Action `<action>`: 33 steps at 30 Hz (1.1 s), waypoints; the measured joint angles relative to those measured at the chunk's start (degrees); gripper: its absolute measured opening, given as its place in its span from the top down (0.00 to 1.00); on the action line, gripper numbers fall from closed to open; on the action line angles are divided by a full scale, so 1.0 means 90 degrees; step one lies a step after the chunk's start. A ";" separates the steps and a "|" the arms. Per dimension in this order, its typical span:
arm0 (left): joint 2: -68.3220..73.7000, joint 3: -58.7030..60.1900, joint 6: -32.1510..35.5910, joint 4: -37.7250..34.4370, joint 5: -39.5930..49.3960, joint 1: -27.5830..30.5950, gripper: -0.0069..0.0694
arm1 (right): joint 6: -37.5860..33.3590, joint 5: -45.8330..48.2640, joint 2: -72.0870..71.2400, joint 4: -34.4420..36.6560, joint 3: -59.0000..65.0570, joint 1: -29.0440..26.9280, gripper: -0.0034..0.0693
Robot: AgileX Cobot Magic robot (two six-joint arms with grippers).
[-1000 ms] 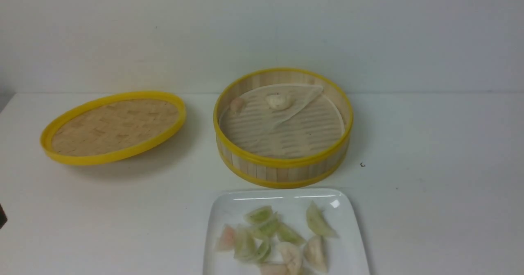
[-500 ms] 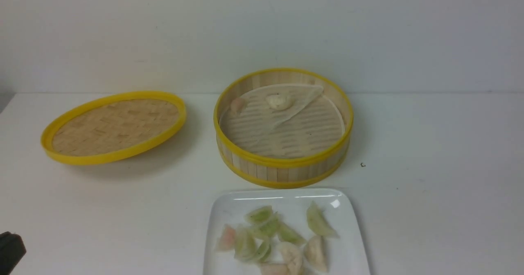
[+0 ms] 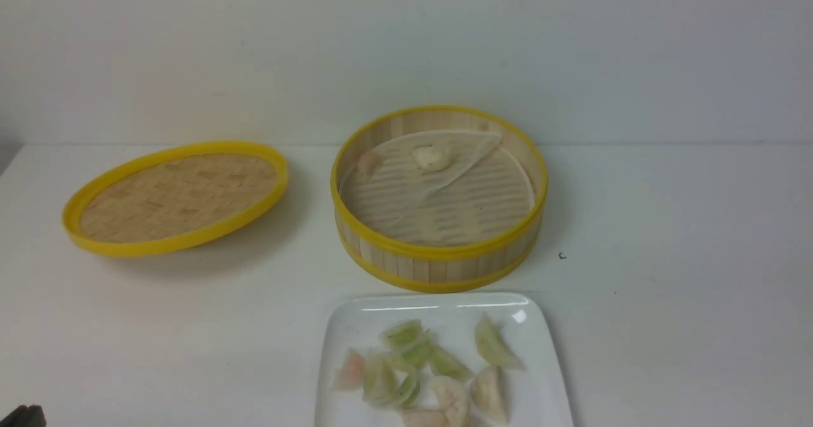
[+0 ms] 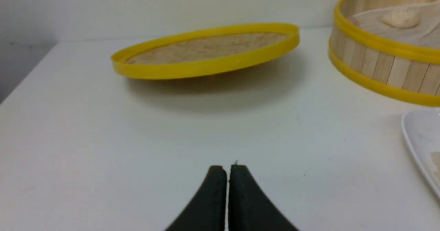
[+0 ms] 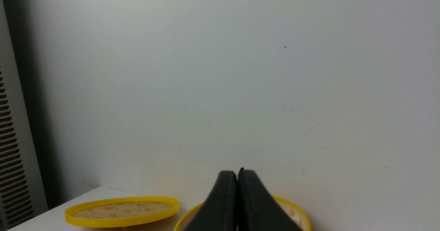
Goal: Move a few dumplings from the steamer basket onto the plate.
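The steamer basket [image 3: 438, 253] stands mid-table with a cream dumpling [image 3: 432, 157] and a pinkish one [image 3: 367, 162] on its paper liner. In front of it is the white plate [image 3: 356, 325], holding several green, pink and cream dumplings [image 3: 419, 357]. My left gripper [image 4: 228, 168] is shut and empty, low over bare table left of the plate's edge [image 4: 417, 138]; only a dark bit of it [image 3: 22, 416] shows in the front view's bottom left corner. My right gripper [image 5: 237, 172] is shut and empty, raised facing the wall, with the basket rim [image 5: 294, 208] beyond it.
The flat yellow-rimmed woven lid [image 3: 174, 195] lies tilted to the left of the basket, and also shows as the lid [image 4: 206, 50] ahead of my left gripper. A white wall closes off the back of the table. A vented panel [image 5: 10, 155] stands at the far left.
The dark part of my left gripper has slid down toward the front view's bottom left corner. Basket, plate, dumplings and lid have not moved.
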 joint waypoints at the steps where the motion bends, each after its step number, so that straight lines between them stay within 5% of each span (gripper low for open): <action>1: 0.0000 0.0005 0.0000 0.0000 0.0075 0.0008 0.92 | 0.0000 0.0000 0.0000 0.0000 0.0000 0.0000 0.97; 28: 0.0000 0.0012 0.0000 0.0000 0.0240 0.0019 0.92 | -0.0187 -0.0002 0.0000 0.0012 0.0026 0.0000 0.97; 33: 0.0000 0.0006 0.0000 0.0000 0.0245 0.0019 0.92 | -0.1036 -0.0226 0.0000 0.0845 0.0157 0.0000 0.97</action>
